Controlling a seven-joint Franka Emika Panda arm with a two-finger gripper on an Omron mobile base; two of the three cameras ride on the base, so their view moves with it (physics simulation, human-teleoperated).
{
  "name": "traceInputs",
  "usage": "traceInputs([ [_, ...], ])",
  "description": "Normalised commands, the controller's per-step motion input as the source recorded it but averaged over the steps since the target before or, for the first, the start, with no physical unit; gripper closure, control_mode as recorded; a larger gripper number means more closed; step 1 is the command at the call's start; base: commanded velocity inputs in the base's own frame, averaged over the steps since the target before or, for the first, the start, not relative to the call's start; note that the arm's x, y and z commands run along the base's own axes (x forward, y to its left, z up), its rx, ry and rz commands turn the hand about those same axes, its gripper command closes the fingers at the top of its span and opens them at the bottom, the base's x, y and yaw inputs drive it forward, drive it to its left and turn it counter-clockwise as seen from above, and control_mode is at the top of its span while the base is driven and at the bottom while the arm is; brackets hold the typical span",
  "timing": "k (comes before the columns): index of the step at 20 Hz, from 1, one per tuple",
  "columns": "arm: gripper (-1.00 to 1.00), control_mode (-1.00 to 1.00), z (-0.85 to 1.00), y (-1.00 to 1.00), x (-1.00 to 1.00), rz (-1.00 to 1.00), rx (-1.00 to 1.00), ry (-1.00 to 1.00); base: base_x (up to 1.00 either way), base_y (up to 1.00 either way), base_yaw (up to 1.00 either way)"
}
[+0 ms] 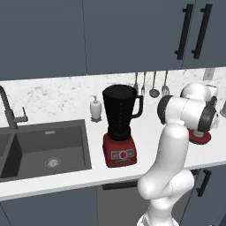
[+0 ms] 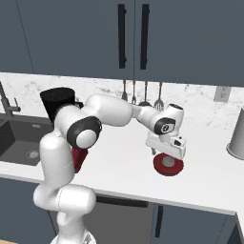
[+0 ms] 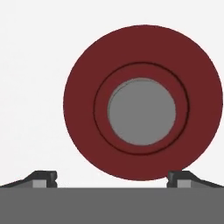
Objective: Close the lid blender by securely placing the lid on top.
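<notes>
Lid flat on white counter, grey cap up, well apart from blender, at its 3 o'clock; jar mouth bare, awaiting it. Gripper straight above lid, pointing down, jaws spread wide, holding nothing. Arm stretched right, elbow bent, wrist low. Likely lining up grasp.

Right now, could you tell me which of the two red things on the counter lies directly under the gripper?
The lid, the flat red disc with a grey centre, lies under the open gripper. The blender, with its boxy red base, stands apart near the sink.
</notes>
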Motion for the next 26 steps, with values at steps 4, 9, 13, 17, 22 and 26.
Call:
traceInputs([
  [4,-1.00,-1.00,-0.39,-0.34,0.19,0.00,0.00,0.03,0.00,0.00,0.00],
  [9,-1.00,-1.00,-0.30,-0.13,0.20,0.00,0.00,0.04,0.00,0.00,0.00],
  [13,-1.00,-1.00,-0.42,0.00,0.13,0.00,0.00,0.01,0.00,0.00,0.00],
  [17,-1.00,-1.00,-0.41,0.13,-0.02,0.00,0.00,0.00,0.00,0.00,0.00],
  [22,-1.00,-1.00,-0.42,0.44,-0.34,-0.02,-0.02,0.00,0.00,0.00,0.00],
  [26,-1.00,-1.00,-0.55,0.57,-0.31,-0.02,-0.05,0.00,0.00,0.00,0.00],
])
